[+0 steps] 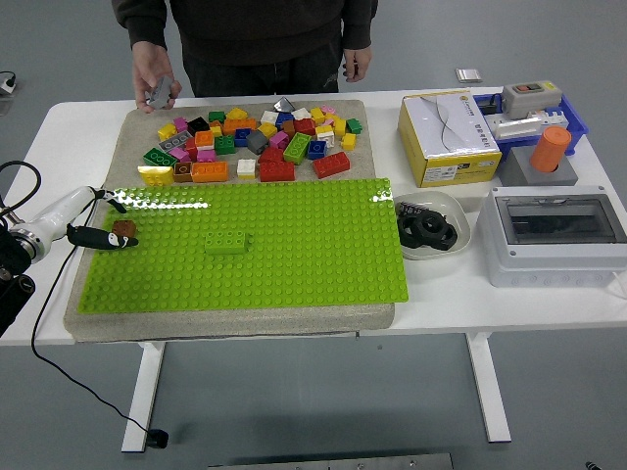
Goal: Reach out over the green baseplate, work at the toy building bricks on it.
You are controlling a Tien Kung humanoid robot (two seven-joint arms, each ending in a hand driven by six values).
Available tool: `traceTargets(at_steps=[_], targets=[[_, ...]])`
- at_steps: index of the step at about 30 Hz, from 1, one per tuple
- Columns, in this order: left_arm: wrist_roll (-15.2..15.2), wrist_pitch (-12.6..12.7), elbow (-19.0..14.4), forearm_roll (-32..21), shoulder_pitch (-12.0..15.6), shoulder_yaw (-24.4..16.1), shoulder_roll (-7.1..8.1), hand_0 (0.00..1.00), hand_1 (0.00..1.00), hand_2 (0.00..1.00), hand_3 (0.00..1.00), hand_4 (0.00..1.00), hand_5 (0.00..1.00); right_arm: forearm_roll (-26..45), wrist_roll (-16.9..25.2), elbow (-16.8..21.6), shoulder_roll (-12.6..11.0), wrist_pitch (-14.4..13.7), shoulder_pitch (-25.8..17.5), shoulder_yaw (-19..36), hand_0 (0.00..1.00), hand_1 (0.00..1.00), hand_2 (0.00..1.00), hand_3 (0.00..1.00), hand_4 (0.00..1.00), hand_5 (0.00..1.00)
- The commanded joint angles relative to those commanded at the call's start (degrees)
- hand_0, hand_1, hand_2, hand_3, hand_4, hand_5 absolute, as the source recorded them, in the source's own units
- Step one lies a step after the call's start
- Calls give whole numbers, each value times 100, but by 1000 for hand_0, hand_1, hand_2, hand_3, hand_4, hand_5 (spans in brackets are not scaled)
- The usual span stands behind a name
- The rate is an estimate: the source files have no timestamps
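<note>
Green baseplate [294,245] lies mostly bare; left hand [98,227] is open beside brown brick [123,230] at its left edge.

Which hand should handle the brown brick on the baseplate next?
Left. The left hand is at the green baseplate's left edge with the brown brick at its fingertips. The right hand is not in view.

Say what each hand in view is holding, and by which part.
The left hand holds nothing. The person's hand holds a grey brick in its fingers.
</note>
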Motion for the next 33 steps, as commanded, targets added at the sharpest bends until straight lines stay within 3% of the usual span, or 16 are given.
traceTargets(at_steps=[13,14,19,20,26,33], targets=[[-2,17,93,-16,41,6,-66,892,957,923,590,980,273,-15,-4,0,-6,1,-6,-29,685,612,728,714,739,823],[-4,22,97,-19,45,4,-75,892,957,922,580,940,269,-19,-5,0,-6,1,-7,-29,685,611,728,715,738,824],[-10,87,122,-38,63,-11,-117,892,957,922,580,940,269,-28,-7,0,-7,2,-10,-30,685,611,728,715,738,824],[-11,105,124,-41,65,-15,-122,891,952,911,572,888,259,-28,-7,0,-7,3,-9,-31,685,611,728,716,739,825],[-35,188,131,-63,65,-43,-139,886,950,903,569,859,240,-14,-4,0,-10,5,3,-39,685,611,728,715,738,825],[-33,233,155,-68,58,-44,-142,885,950,904,569,872,240,8,4,0,-10,5,19,-50,685,611,728,715,738,825]])
